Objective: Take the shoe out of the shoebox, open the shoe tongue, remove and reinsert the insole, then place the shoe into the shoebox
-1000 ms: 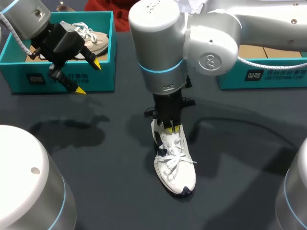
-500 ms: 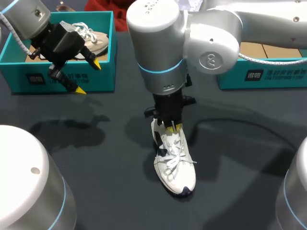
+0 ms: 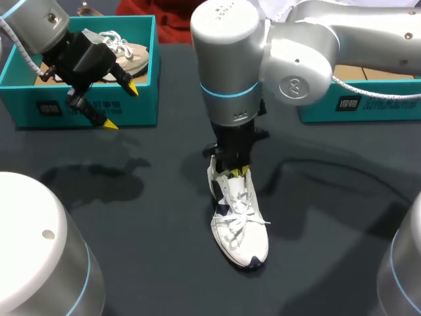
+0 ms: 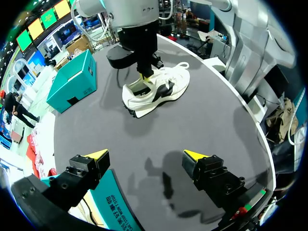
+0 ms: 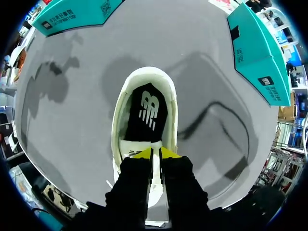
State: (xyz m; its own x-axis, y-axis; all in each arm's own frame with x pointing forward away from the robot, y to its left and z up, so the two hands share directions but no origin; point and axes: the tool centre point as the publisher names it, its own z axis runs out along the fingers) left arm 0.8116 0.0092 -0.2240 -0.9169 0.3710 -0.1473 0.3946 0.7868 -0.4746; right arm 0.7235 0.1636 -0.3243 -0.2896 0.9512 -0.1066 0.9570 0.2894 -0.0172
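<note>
The dark surface (image 3: 131, 217) carries the white shoe (image 3: 238, 220), sole down and well apart from its teal shoebox (image 3: 85, 108). My right gripper (image 5: 155, 153) stands over the shoe's opening, clenched on the upper edge of the tongue (image 5: 134, 146). My left gripper (image 3: 122, 105) hangs released, well away from the shoe. Recommendation: draw the tongue toward the toe slowly, so the shoe stays flat and the black insole (image 5: 150, 113) is exposed. The pinch is mostly hidden by the fingers, as are laces and toe in the right wrist view.

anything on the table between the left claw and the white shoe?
Nothing. In the left wrist view, only bare dark table, with shadows on it, lies between the left claw and the white shoe.
</note>
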